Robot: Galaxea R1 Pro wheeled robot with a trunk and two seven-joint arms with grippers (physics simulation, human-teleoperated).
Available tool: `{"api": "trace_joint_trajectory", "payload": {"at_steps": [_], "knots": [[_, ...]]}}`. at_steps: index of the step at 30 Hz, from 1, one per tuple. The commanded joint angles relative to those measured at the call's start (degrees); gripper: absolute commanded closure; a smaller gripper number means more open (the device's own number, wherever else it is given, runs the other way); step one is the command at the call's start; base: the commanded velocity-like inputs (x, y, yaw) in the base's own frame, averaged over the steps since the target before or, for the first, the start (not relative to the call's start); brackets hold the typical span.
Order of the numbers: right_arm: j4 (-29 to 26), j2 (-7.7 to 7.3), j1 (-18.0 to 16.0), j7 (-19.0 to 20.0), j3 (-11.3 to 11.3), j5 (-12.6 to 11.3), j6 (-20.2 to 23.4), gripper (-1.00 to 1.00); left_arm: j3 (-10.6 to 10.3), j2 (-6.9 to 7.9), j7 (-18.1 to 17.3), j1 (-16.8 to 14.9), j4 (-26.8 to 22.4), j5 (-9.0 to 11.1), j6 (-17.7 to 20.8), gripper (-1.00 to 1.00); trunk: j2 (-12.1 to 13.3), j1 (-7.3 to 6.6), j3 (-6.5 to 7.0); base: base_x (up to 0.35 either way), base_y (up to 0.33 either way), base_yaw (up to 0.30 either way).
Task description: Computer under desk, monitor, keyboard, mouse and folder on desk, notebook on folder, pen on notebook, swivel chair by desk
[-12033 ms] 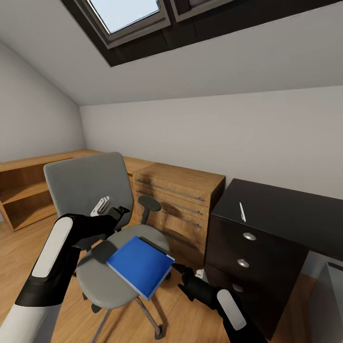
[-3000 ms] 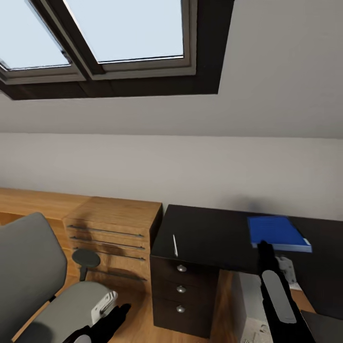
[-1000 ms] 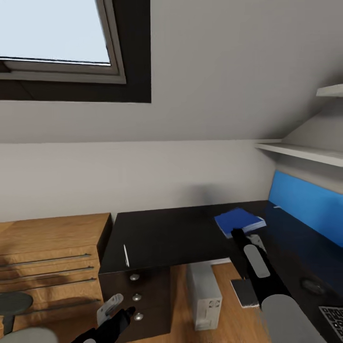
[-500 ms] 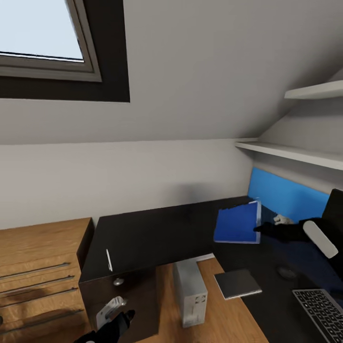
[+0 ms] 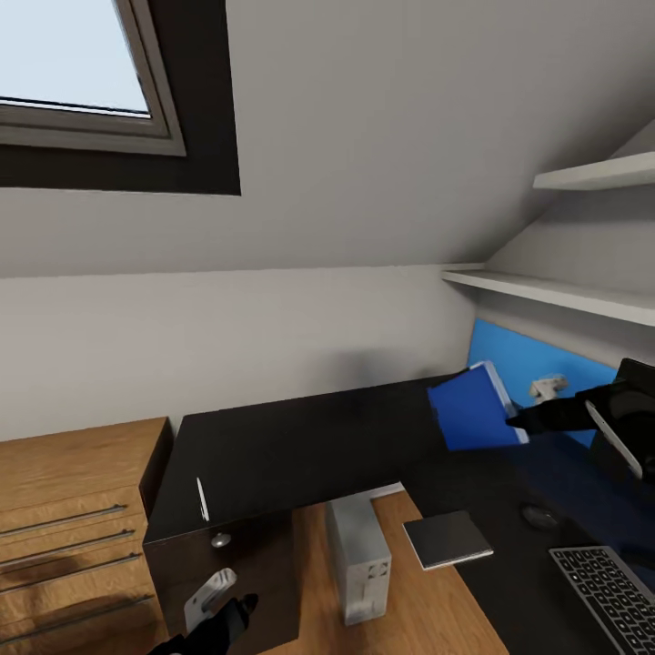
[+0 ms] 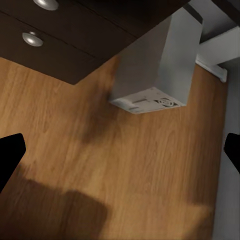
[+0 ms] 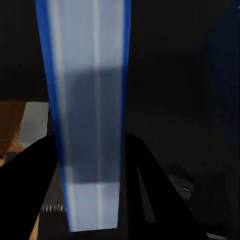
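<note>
Lifted higher, folder (image 5: 473,416) in right pincer (image 5: 518,420) above desk (image 5: 300,446).

Desk (image 5: 300,446): black top, glossy. Drawer unit (image 5: 68,509): light wood grain, metal bar handles. Floor (image 6: 125,170): warm wood planks, smooth. Computer (image 6: 160,65): pale grey case, matt. Folder (image 5: 473,414): bright-blue cover, smooth; white page edges, at desk's 2 o'clock.

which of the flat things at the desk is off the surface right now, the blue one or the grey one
The blue folder. The right gripper holds it tilted up above the desk; the grey notebook lies flat at the desk's edge.
</note>
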Motion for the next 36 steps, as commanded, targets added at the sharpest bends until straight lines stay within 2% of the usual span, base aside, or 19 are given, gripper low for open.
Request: {"api": "trace_joint_trajectory", "payload": {"at_steps": [1,6,12,15,16,17,18,20,23,25,29,30,31,32,34,35,36], "knots": [[-0.04,-0.05,-0.26,0.63,0.16,1.32,-0.17,1.0,-0.12,0.05,0.33,-0.06,-0.15,0.31,0.06,-1.0,-0.08,0.02,-0.1,0.0,0.0,-0.003],[-0.26,0.19,-1.07,3.11,0.28,7.76,-2.01,1.0,-0.17,-0.27,0.25,-0.06,-0.64,0.8,0.34,-1.0,-0.08,0.02,-0.1,0.0,0.0,-0.002],[-0.36,-0.01,-1.45,4.0,0.34,9.61,-2.5,1.0,-0.2,-2.13,0.26,-0.06,-0.31,0.72,0.45,-1.0,-0.08,0.02,-0.1,0.0,0.0,0.0],[-0.35,-0.36,-2.0,7.96,0.28,9.89,-2.56,1.0,-0.38,-2.5,0.37,-0.06,-0.02,0.53,0.26,-1.0,-0.08,0.02,-0.1,0.0,0.0,0.0],[-0.06,-0.45,-2.59,12.21,0.26,10.1,-2.59,1.0,-0.45,-2.61,0.4,-0.06,0.31,0.46,0.2,-1.0,-0.08,0.02,-0.1,0.0,0.0,0.0],[0.2,-0.47,-2.98,14.48,0.26,10.18,-2.59,1.0,-0.47,-2.64,0.39,-0.06,0.62,0.43,0.16,-1.0,-0.08,0.02,-0.1,0.0,0.0,0.0],[1.26,-0.47,-3.82,18.54,0.24,10.38,-2.63,1.0,-0.49,-2.69,0.37,-0.06,1.29,0.43,0.11,-1.0,-0.08,0.02,-0.1,0.0,0.0,0.0],[4.04,-0.31,-5.2,22.95,0.28,11.03,-2.75,1.0,-0.51,-2.74,0.32,-0.06,2.11,0.42,0.06,-1.0,-0.08,0.02,-0.1,0.0,0.0,0.0],[9.32,0.13,-8.0,27.99,0.36,11.84,-4.34,1.0,-0.59,-2.83,0.29,-0.06,2.74,0.43,0.01,-1.0,-0.08,0.02,-0.1,0.0,0.0,0.0],[11.56,0.45,-8.68,29.35,0.47,12.06,-5.46,1.0,-0.75,-2.85,0.22,-0.06,2.96,0.39,-0.04,-1.0,-0.08,0.02,-0.1,0.0,0.0,0.0],[16.48,2.9,-9.85,30.99,0.94,13.14,-6.95,1.0,-1.87,-2.72,-0.98,0.22,3.06,0.36,-0.81,-1.0,-0.08,0.02,-0.1,0.0,0.0,0.0],[18.95,4.11,-10.95,31.35,1.05,13.44,-7.0,1.0,-2.15,-2.65,-1.47,0.4,3.06,0.35,-1.13,-1.0,-0.08,0.02,-0.1,0.0,0.0,0.0],[20.26,4.66,-11.67,31.65,1.09,13.54,-7.01,1.0,-2.25,-2.66,-1.63,0.47,3.13,0.34,-1.25,-1.0,-0.08,0.02,-0.1,0.0,0.0,0.0],[23.26,5.37,-13.38,33.06,1.14,13.63,-6.99,1.0,-2.39,-2.67,-1.86,0.56,3.24,0.29,-1.46,-1.0,-0.08,0.02,-0.1,0.0,0.0,0.0],[26.34,5.71,-15.37,35.72,1.1,13.65,-6.89,1.0,-2.48,-2.7,-1.98,0.62,3.34,0.24,-1.59,-1.0,-0.08,0.02,-0.1,0.0,0.0,0.0],[30.2,6.12,-17.23,40.53,1.06,13.62,-6.28,1.0,-2.54,-2.71,-2.05,0.66,3.41,0.18,-1.7,-1.0,-0.08,0.02,-0.1,0.0,0.0,0.0],[31.83,6.3,-17.89,42.92,1.07,13.62,-5.93,1.0,-2.56,-2.71,-2.08,0.68,3.43,0.14,-1.74,-1.0,-0.08,0.02,-0.1,0.0,0.0,0.0]]}}
